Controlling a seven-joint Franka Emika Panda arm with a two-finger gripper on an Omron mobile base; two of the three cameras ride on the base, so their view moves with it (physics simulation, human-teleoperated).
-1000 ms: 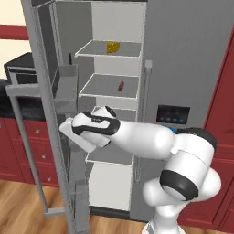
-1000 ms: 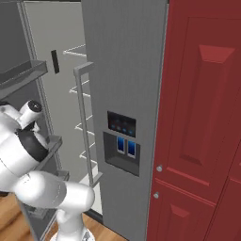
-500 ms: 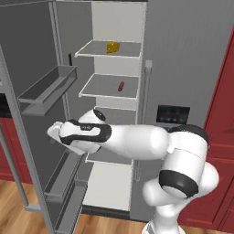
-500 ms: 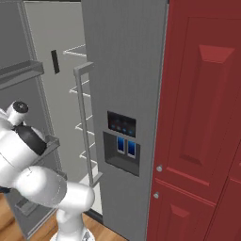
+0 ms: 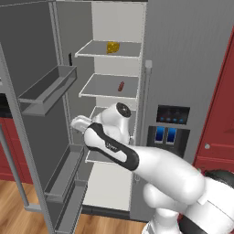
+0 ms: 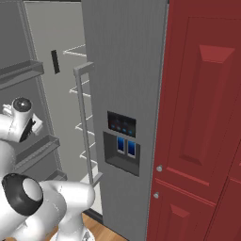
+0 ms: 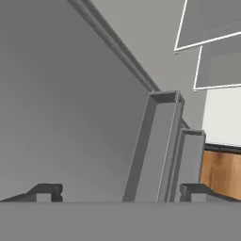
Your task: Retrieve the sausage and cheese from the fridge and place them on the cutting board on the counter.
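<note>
Fridge (image 5: 183,55): left door open. Cheese (image 5: 113,47): top shelf, upper centre. Sausage (image 5: 121,86): shelf below. My gripper (image 7: 120,190): jaws apart, empty, facing door bins. Step: reach inside; next, aim at sausage.

I see the fridge (image 5: 183,59) door (image 5: 32,105) swung wide, so its shelves lie open from the front. Cheese (image 5: 113,47) and sausage (image 5: 121,86) each sit alone with bare shelf around. The door bins (image 7: 155,146) crowd my spread gripper (image 7: 117,190) beside the lower shelves.
</note>
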